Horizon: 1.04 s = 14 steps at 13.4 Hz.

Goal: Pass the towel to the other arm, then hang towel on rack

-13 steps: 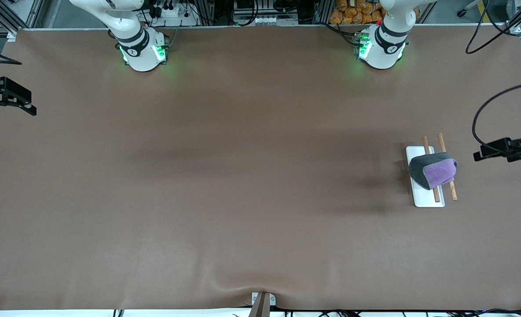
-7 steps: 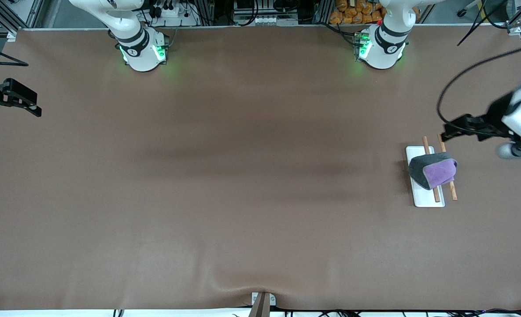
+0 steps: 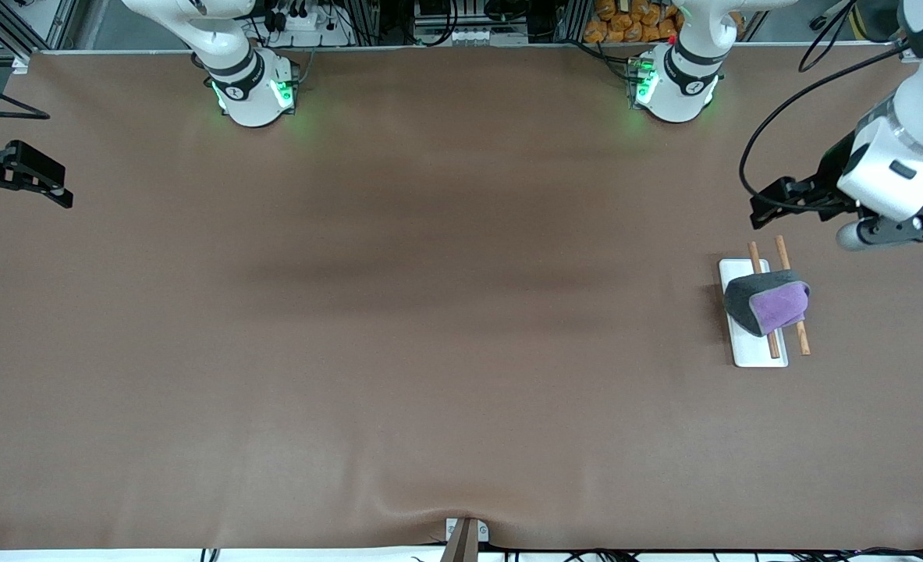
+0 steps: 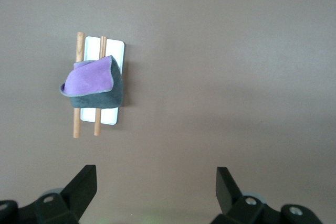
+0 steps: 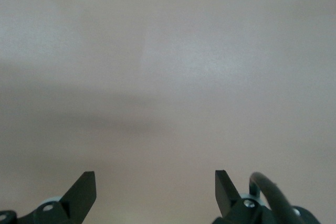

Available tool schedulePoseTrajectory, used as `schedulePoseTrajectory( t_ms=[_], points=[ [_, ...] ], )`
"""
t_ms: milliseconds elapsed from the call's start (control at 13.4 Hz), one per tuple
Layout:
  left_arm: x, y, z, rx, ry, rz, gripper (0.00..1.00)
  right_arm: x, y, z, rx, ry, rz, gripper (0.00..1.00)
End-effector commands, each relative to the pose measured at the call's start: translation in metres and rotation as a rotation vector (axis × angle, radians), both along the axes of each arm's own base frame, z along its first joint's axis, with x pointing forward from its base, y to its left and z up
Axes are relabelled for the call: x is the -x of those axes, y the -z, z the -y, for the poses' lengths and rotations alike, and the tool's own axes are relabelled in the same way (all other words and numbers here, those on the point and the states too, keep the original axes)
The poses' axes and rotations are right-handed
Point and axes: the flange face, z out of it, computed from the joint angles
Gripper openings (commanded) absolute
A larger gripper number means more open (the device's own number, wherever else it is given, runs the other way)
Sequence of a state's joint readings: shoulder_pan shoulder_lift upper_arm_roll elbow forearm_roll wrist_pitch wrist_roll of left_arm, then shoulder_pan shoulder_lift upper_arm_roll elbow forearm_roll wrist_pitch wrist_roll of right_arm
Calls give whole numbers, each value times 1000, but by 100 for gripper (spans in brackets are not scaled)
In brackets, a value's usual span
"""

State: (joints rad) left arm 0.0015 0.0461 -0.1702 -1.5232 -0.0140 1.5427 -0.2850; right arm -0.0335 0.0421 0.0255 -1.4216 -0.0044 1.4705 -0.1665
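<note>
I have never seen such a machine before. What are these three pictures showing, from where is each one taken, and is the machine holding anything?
Two robot arms stand at a brown table. The large picture looks down from a high camera that faces them. The two others come from cameras on the arms' wrists; the black prongs at their edges are gripper fingers.

The left gripper is open, in the air over the table by the rack, holding nothing. The right gripper waits open at the right arm's end of the table, also holding nothing.

The towel, grey and purple, is draped over the rack's two wooden rods.
</note>
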Motion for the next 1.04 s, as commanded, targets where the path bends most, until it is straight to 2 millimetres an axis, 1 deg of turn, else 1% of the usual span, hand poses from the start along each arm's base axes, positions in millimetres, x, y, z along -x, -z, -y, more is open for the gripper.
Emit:
schedulePoseTrajectory(
  t_ms=[0,149,298,521,669,967],
  points=[
    [22,-10,-28,-28,27,23,100,-3,-3,-1,3,16,-1,100],
    [28,-16,-39,-26,56,29,100,-3,-3,-1,4,16,-1,100],
    [32,-16,-49,-25,66,27,100,-3,-3,-1,4,16,-1,100],
    [37,-16,-51,-25,64,21,100,-3,-3,-1,4,16,-1,100],
    [34,-22,-53,-26,61,33,100,-3,-3,0,4,18,-1,100],
    [33,-24,-54,-27,52,33,100,-3,-3,-1,3,19,-1,100]
  ],
)
